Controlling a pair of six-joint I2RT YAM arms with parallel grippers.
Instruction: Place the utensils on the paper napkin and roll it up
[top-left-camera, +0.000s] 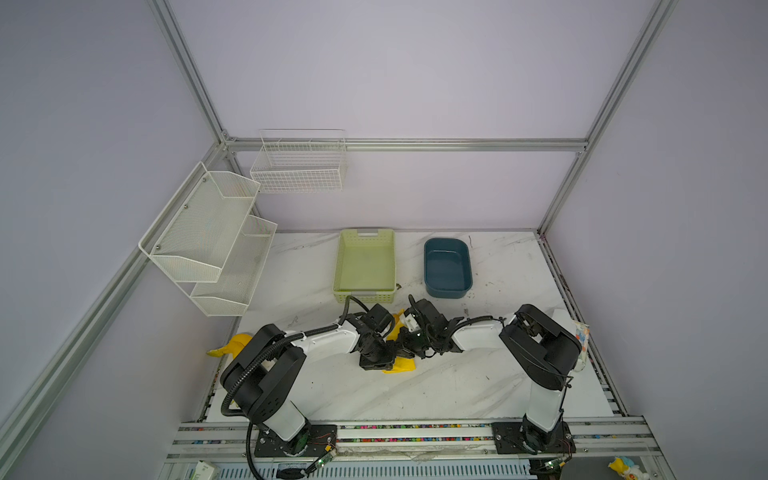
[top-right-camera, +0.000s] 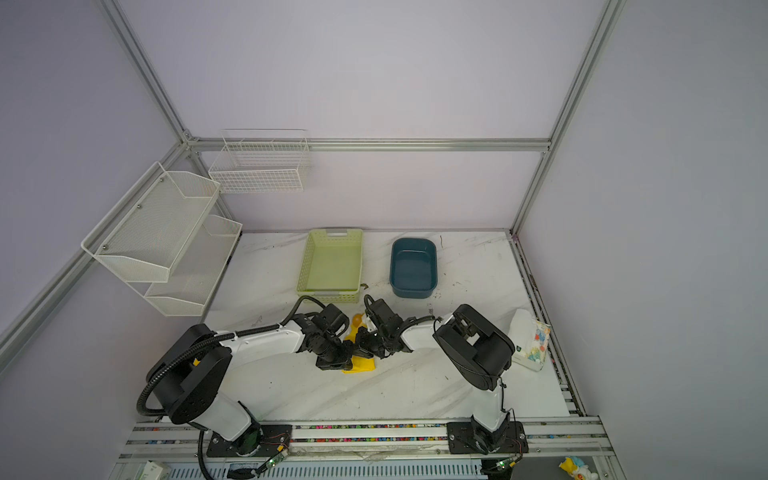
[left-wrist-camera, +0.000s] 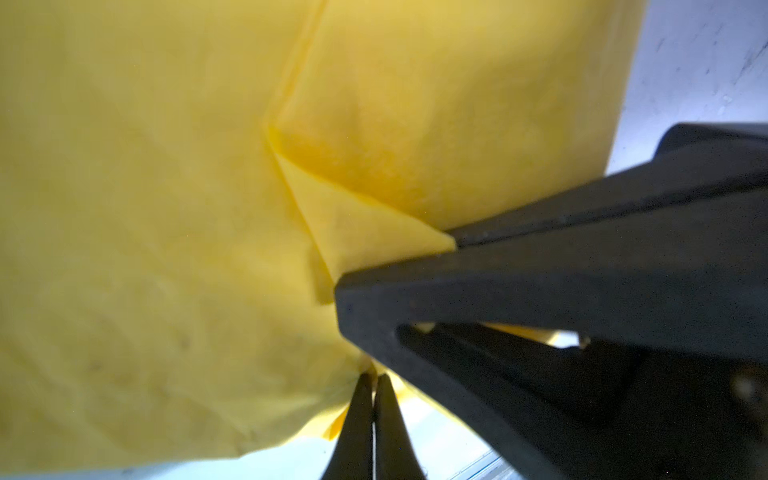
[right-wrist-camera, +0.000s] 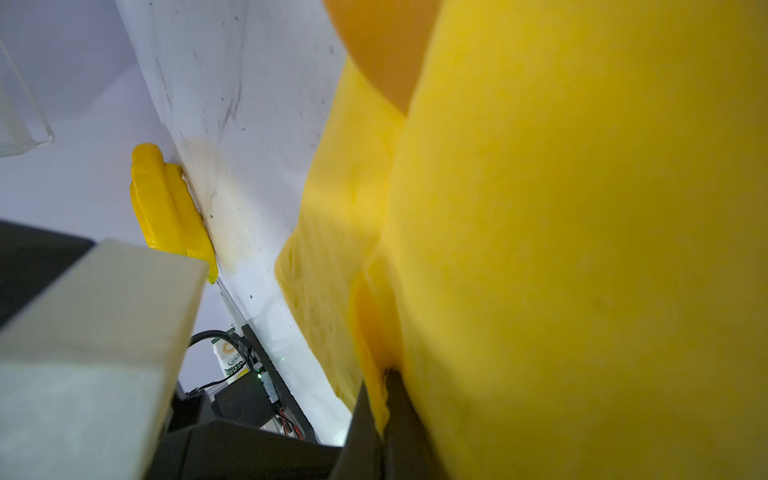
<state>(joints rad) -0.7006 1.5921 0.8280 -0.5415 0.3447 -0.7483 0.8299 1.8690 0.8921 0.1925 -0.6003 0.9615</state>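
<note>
Napkin (top-left-camera: 402, 365) lies partly rolled in the middle of the desk (top-left-camera: 436, 390), just nearer than the green basket (top-left-camera: 365, 296), long axis running near to far with the bowl of the spoon (top-right-camera: 357, 319) poking out its far end, left fingers (left-wrist-camera: 368, 388) and right fingers (right-wrist-camera: 397, 395) each pressed shut on its paper from opposite sides, equally close.

Black arms (top-left-camera: 372, 347) hide most of the thin yellow paper napkin (top-left-camera: 404, 366); only the spoon bowl of the slim orange-tan utensils (top-right-camera: 357, 319) shows.
</note>
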